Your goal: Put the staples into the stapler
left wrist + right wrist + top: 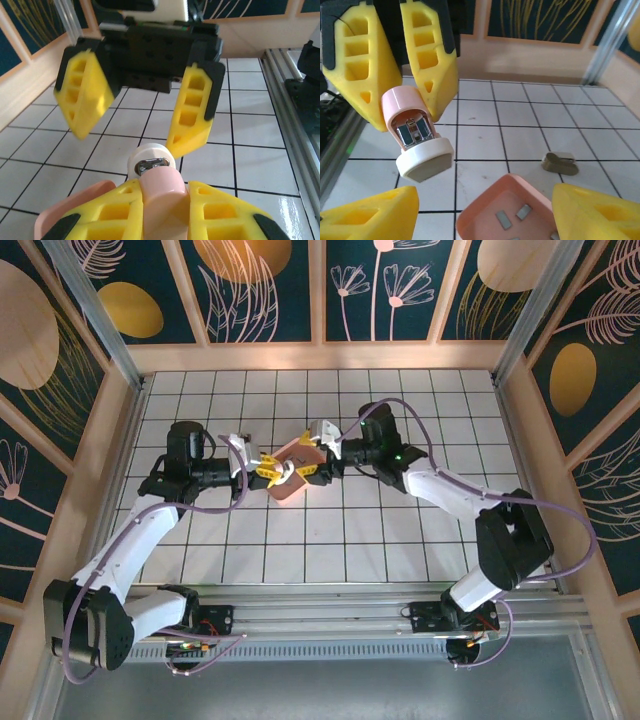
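Top external view: the white tiled table [400, 530] fills the middle of the booth. The left arm [130, 540] reaches in from 7 o'clock and the right arm [450, 490] from 5 o'clock. Their ends face each other just short of the table's centre, toward 11 o'clock.

The pink tray [288, 490] sits on the tiles directly below that meeting point.

In the left wrist view, the left jaws are pinching the stapler [160, 195] on both sides of its pink body. Its white end cap [150, 159] points away from the camera, toward the right jaws. The right jaws hang at 12 o'clock with their yellow fingers [195, 110] spread apart and nothing between them.

In the right wrist view, the stapler hangs off the table at 10 o'clock from the tray, tilted with its white end down. A metal channel shows in the open face of the pink body. The right jaws stand wide at the bottom corners of that view, with the tray's corner between them.

A small tan piece [560, 163] lies on the tiles at 1 o'clock from the tray, apart from it.

The staples [503, 220] are short grey strips lying loose and flat on the tray's floor. At least three can be seen, none touching either pair of jaws.
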`<action>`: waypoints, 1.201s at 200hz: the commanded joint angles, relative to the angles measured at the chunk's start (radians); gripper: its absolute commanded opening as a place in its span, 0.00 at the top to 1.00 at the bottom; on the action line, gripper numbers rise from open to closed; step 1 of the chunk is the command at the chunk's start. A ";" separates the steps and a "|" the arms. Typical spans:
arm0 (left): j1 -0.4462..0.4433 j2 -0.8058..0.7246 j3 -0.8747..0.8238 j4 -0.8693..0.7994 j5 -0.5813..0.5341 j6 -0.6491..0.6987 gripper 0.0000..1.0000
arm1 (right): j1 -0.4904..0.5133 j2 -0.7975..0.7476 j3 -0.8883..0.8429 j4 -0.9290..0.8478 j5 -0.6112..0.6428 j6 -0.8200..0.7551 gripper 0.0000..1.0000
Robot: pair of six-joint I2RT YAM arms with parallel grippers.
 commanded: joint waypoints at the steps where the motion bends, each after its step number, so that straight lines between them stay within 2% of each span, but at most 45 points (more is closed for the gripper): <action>1: -0.004 0.005 0.027 -0.019 0.080 0.065 0.98 | 0.020 0.029 0.061 -0.136 -0.088 -0.112 0.32; 63: -0.004 -0.007 0.002 0.012 0.105 0.042 0.99 | 0.031 0.067 0.093 -0.130 -0.213 -0.159 0.44; 108: -0.003 -0.006 -0.001 0.019 0.114 0.040 0.99 | 0.038 0.089 0.113 -0.101 -0.239 -0.128 0.45; 136: -0.004 -0.006 -0.007 0.026 0.113 0.037 0.99 | 0.038 0.090 0.116 -0.106 -0.250 -0.128 0.52; 190: -0.005 -0.001 -0.018 0.057 0.108 0.012 1.00 | 0.036 0.094 0.131 -0.143 -0.282 -0.130 0.57; 240: -0.006 -0.003 -0.019 0.057 0.105 0.011 0.99 | 0.033 0.094 0.137 -0.170 -0.296 -0.139 0.70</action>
